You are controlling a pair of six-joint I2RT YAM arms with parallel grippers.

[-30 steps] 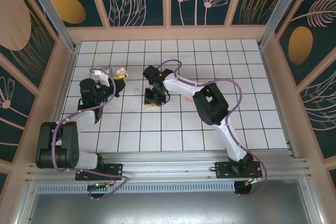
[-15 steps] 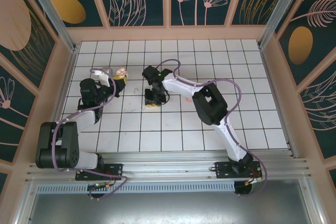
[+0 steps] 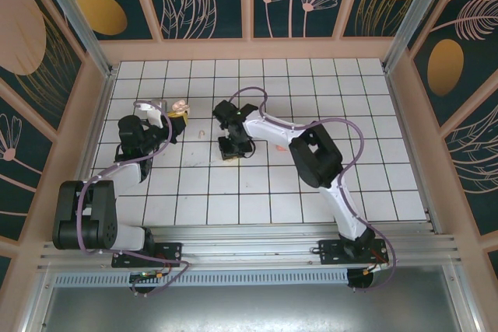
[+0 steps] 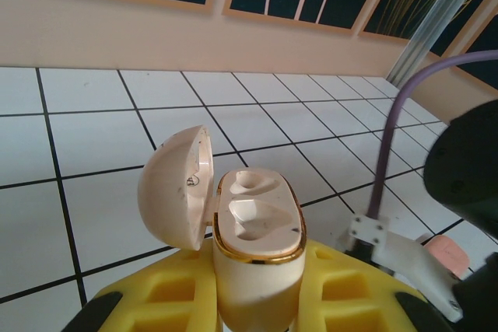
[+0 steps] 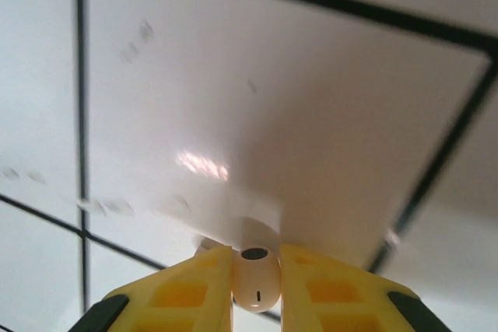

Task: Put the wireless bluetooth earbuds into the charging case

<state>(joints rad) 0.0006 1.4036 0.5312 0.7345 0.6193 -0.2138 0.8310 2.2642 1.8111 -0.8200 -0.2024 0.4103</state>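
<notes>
Since a second ago the right arm's wrist has slid a little toward the right of the overhead frame, while the left arm has held its place. One pale beige earbud [image 5: 257,277] is pinched between the yellow fingers of my right end effector [image 3: 232,146]. It sits low over the counter [image 3: 311,91] near the middle of the overhead view, and I can't tell if it touches. The charging case [image 4: 257,223] stands upright, grasped by my left end effector [image 4: 259,297] toward the upper left of the tiles. Its lid [image 4: 177,188] is swung open and both sockets look bare. A second small bud [image 3: 200,134] lies on the tiles between the two end effectors. I judge this as the carry step: bud grasped, not yet seated. Next I need to lift, travel toward the upper left, line the stem up with one socket and lower gently.
</notes>
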